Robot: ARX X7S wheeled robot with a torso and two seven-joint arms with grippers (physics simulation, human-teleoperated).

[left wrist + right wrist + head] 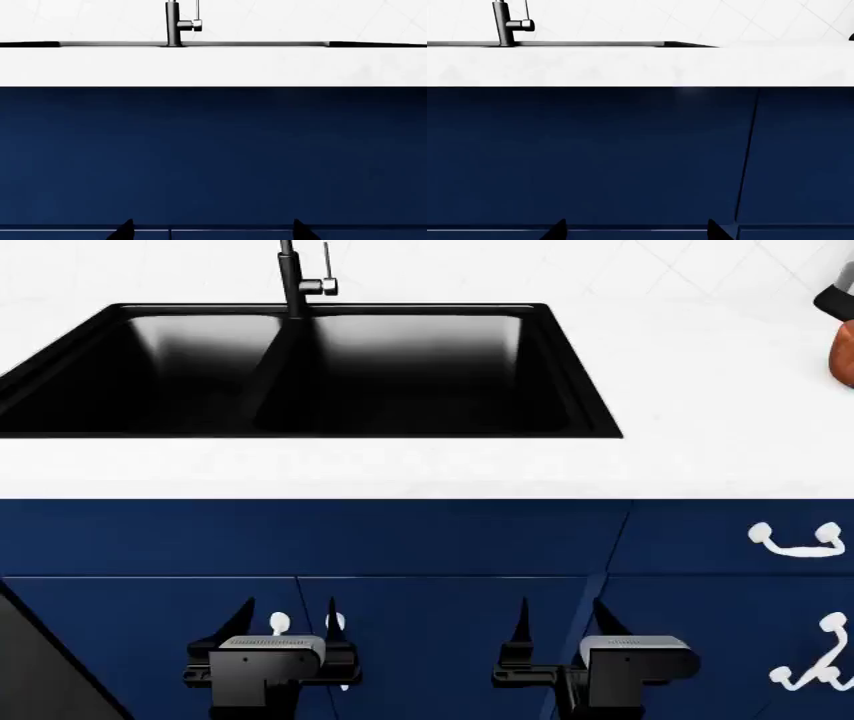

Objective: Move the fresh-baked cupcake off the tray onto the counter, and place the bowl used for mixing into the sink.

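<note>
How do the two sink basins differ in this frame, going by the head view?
The left basin looks narrower than the right basin and runs off the picture's left edge, while the right basin shows whole. The right basin catches a brighter sheen on its back wall; the left basin's is dimmer. The tap stands behind the divider between them. Both are matte black, set in the white counter, with nothing visible inside.

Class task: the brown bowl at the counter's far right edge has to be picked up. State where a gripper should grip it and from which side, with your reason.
Probably the rim, from above. Only a reddish-brown sliver of the bowl shows at the head view's right edge, so its pose is unclear. It sits nearer the right gripper, open and low by the cabinets; a rounded wall likely offers little else to pinch.
</note>
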